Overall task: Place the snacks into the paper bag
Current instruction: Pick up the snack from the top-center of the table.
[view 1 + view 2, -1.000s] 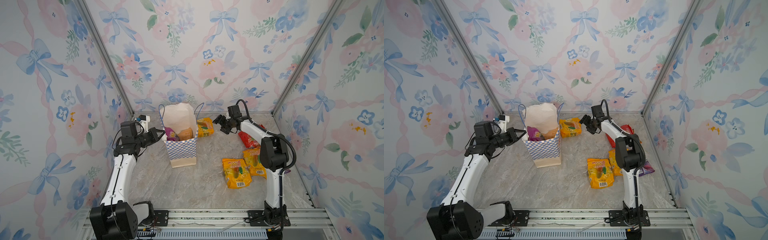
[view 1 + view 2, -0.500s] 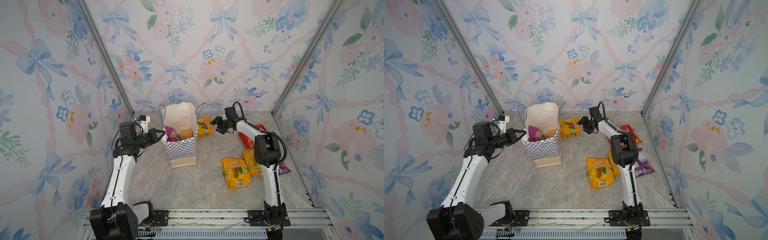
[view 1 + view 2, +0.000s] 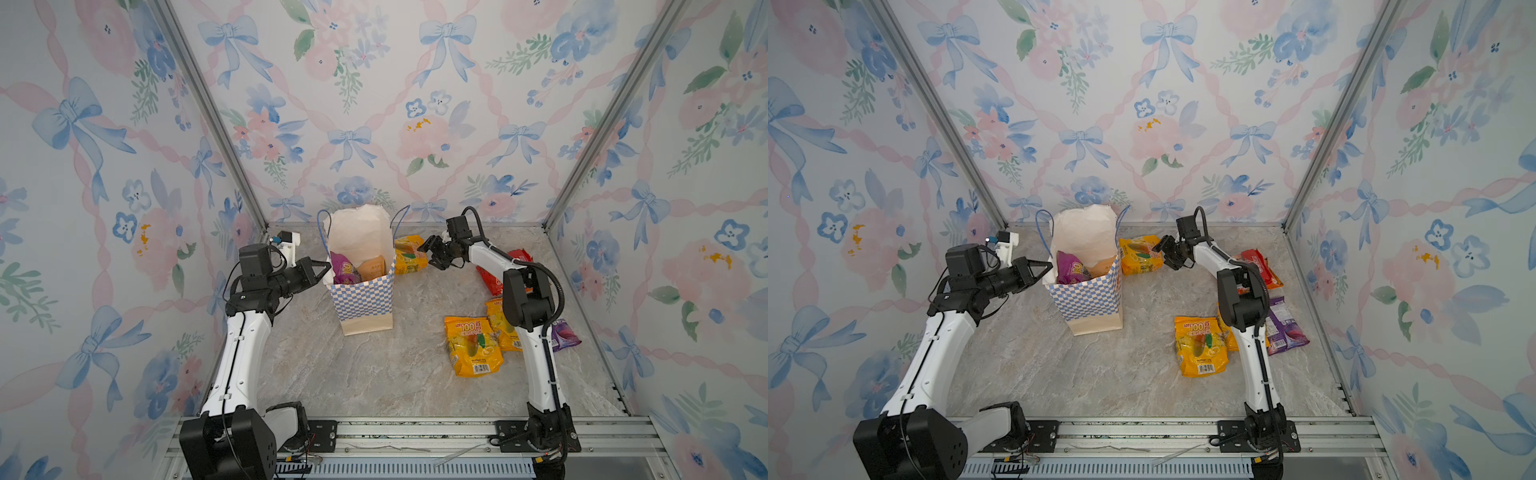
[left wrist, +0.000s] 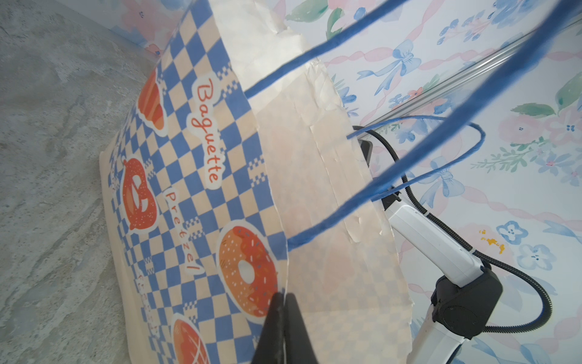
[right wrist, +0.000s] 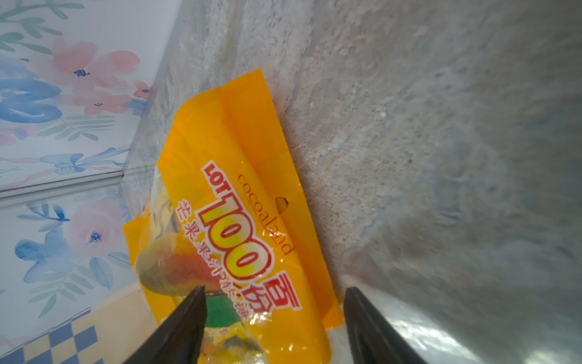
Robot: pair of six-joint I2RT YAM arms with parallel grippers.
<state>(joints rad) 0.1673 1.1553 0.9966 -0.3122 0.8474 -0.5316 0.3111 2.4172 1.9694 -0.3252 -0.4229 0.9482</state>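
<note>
The checkered paper bag (image 3: 363, 299) stands upright in the middle of the bench (image 3: 374, 382), with a purple pouch (image 3: 344, 266) and an orange-tan pouch (image 3: 372, 269) inside. At the bag's 9 o'clock, the left end effector (image 4: 283, 299) is pressed together, pinching the bag's rim. At the bag's 1 o'clock, the right end effector (image 5: 275, 293) is spread astride a yellow mango pouch (image 5: 239, 205), which lies flat just beside the bag. Another yellow pouch (image 3: 471, 345) lies at 4 o'clock and a red pouch (image 3: 1266, 270) at 3 o'clock.
</note>
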